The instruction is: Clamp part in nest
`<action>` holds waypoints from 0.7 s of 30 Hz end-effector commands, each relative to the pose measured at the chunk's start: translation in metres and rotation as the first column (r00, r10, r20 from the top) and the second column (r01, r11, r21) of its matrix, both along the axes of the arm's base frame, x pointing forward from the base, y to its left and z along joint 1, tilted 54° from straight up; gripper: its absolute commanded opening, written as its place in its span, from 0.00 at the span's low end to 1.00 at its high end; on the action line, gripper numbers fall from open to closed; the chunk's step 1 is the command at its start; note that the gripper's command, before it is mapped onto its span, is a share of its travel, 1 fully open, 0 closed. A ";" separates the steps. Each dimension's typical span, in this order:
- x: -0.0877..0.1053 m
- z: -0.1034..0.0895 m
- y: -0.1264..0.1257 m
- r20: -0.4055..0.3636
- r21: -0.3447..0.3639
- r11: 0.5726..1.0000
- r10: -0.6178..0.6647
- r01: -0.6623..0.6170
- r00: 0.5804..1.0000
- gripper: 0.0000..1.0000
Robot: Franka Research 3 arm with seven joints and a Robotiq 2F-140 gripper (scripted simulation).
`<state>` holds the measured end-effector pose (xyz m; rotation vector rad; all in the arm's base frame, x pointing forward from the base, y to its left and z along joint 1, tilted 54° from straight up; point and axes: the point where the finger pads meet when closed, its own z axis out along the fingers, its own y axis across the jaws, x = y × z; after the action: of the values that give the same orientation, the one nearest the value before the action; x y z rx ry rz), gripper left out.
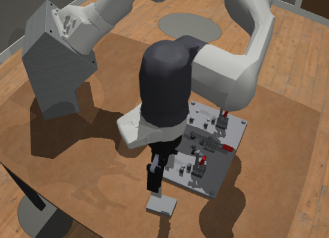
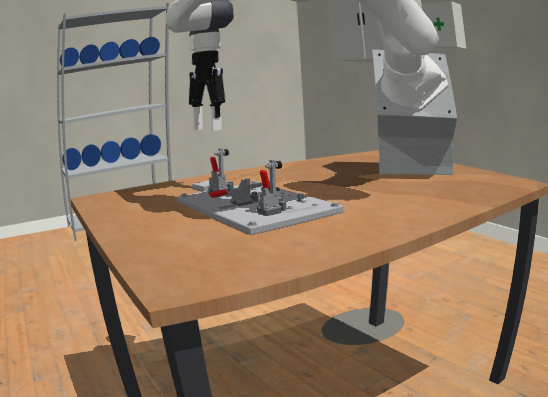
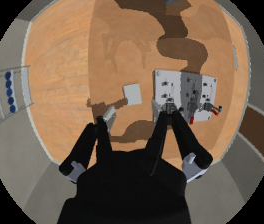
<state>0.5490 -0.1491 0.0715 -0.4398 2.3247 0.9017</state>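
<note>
So far nothing is seated: the part (image 1: pixel 161 205) (image 3: pixel 132 94) lies below the spread, unladen jaws. Placing, clamping and release remain.

Blue discs (image 2: pixel 110 51) stand in a row on an upper shelf of a metal rack (image 2: pixel 166 85) against a gray wall (image 2: pixel 240 110), with a second row of blue discs (image 2: pixel 111 151) lower down and a bare shelf between them. Across the room, a white box bearing a green cross (image 2: pixel 452 35) hangs beside a pale cabinet (image 2: pixel 345 35) with dark handles. Wooden planks (image 1: pixel 300 51) (image 2: pixel 280 375) (image 3: pixel 58 90) cover the floor, where gray round discs (image 1: pixel 189 25) (image 2: pixel 350 332) lie flat.
</note>
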 end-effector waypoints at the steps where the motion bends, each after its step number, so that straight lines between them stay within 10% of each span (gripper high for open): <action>1: 0.007 -0.010 0.008 0.007 -0.008 1.000 -0.002 0.002 1.000 0.58; 21: 0.038 -0.054 0.059 0.007 -0.008 1.000 -0.002 0.002 1.000 0.58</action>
<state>0.5806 -0.0895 0.0221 -0.4397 2.3275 0.9140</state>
